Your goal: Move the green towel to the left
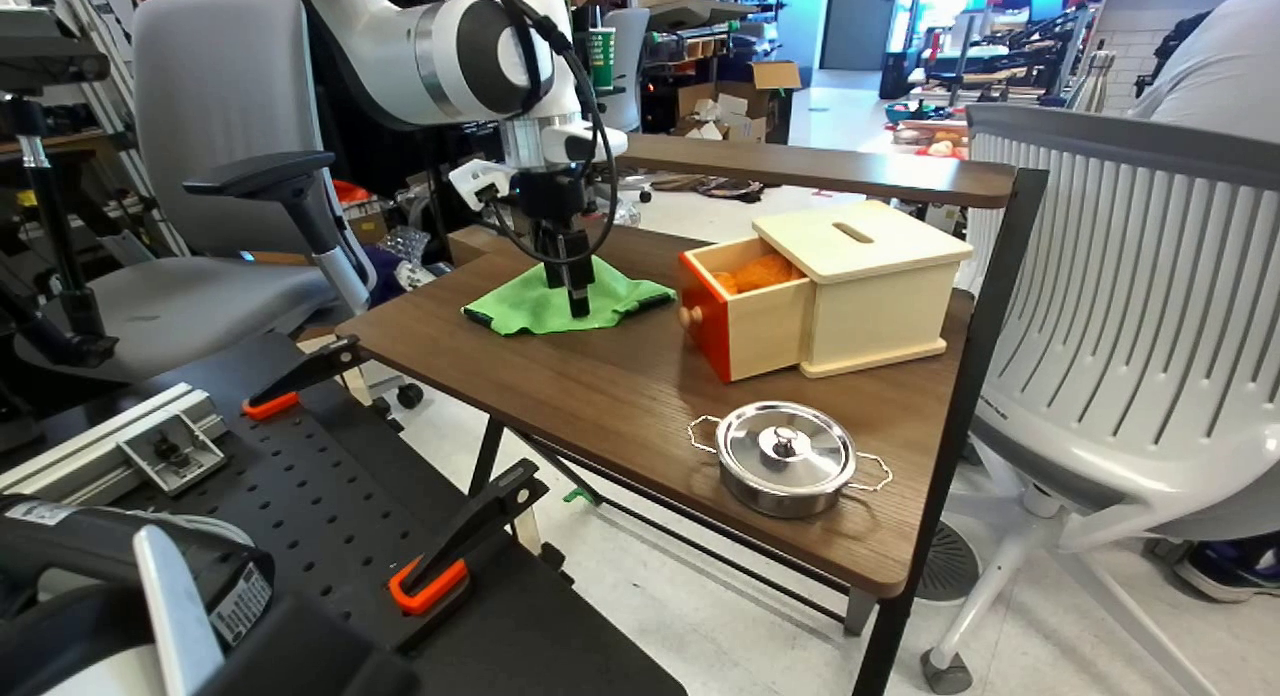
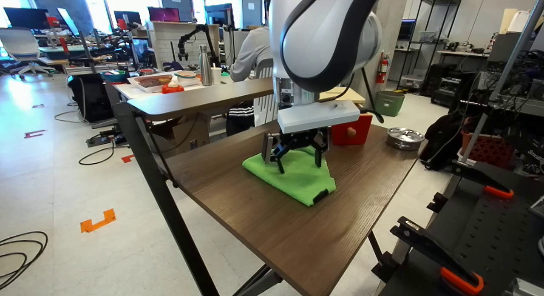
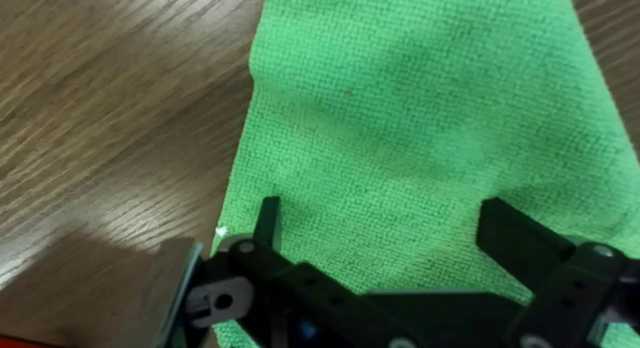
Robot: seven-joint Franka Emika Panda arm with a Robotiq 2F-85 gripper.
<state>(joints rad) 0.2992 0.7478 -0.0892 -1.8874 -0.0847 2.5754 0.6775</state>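
Note:
The green towel (image 1: 515,304) lies nearly flat, with some folds and dark corner patches, on the brown wooden table (image 1: 590,376). It also shows in an exterior view (image 2: 304,187) and fills much of the wrist view (image 3: 400,113). My gripper (image 1: 567,296) points down over the towel in both exterior views; its fingers (image 2: 299,167) stand wide apart. In the wrist view the gripper (image 3: 381,203) is open, with only towel surface seen between the fingertips. The tips are at or just above the cloth; I cannot tell whether they touch it.
A wooden box (image 1: 885,296) with its orange-fronted drawer (image 2: 350,130) pulled out stands beside the towel. A lidded steel pot (image 1: 785,466) sits near the table's end. A raised shelf (image 1: 820,168) runs along one side. Black clamps (image 2: 437,253) are on the adjoining black bench.

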